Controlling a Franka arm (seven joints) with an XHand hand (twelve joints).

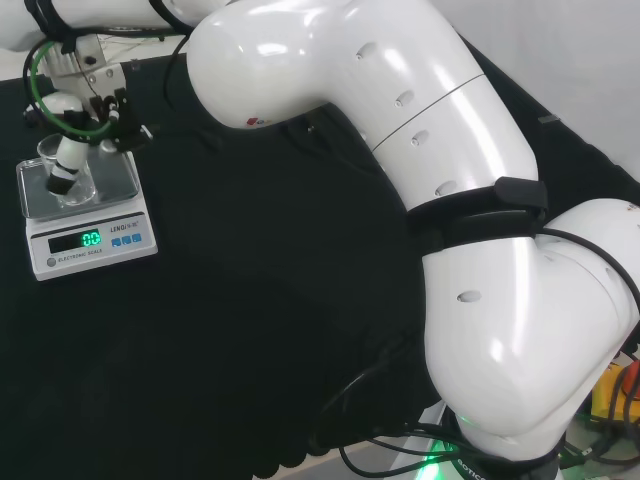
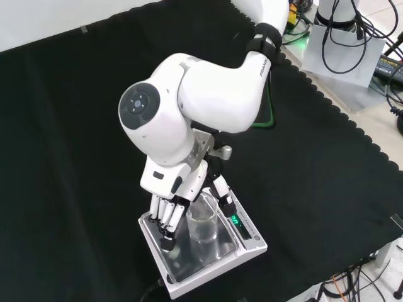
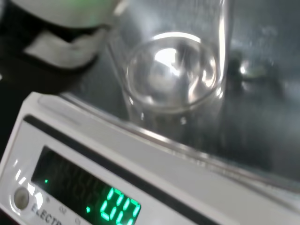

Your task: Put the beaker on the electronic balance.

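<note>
A clear glass beaker [image 2: 203,223] stands upright on the steel pan of the white electronic balance [image 2: 189,267], which sits near the cloth's front edge in the front view. My hand [image 2: 167,214] hangs down over the pan. Its fingers [image 2: 165,221] are nearly straight, just left of the beaker with a thin gap, and the thumb [image 2: 221,189] is close by the far rim. In the head view the beaker [image 1: 82,186] is on the balance [image 1: 90,240] at the far left, with a finger [image 1: 66,165] in front of it. The wrist view looks into the beaker [image 3: 173,79] past the balance's front [image 3: 70,154].
The arm's big white links [image 1: 420,130] fill the right of the head view, and one link with a round grey cap [image 2: 141,104] stands over the hand in the front view. Cables and grey boxes [image 2: 343,50] lie off the cloth at the top right of the front view.
</note>
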